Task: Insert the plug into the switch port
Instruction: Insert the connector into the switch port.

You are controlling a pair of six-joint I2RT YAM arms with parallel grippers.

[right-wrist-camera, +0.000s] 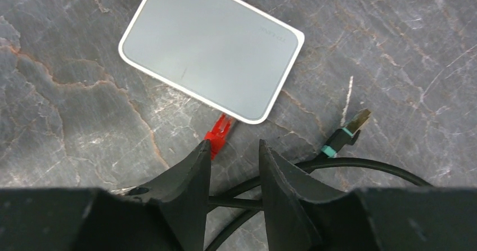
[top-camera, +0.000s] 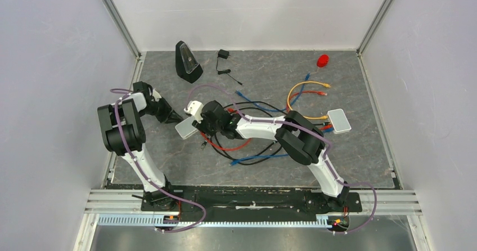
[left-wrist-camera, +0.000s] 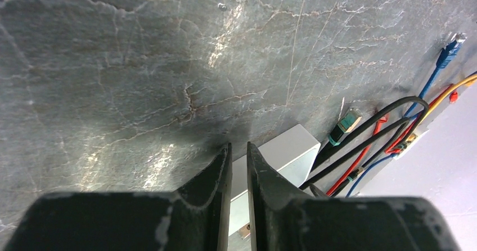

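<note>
Right gripper (right-wrist-camera: 233, 146) stood with jaws parted and empty behind the red plug (right-wrist-camera: 219, 131), which seemed seated in the switch port (right-wrist-camera: 230, 117); another close at the plug remained before retreat.

Bright even overhead light — glare patches on stone tabletop (left-wrist-camera: 225, 37); wrist views soft at bottom edge.

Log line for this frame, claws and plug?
right claw: open, behind red plug | red plug: at switch edge, looks seated | left claw: at switch's opposite edge, grip unclear
</note>
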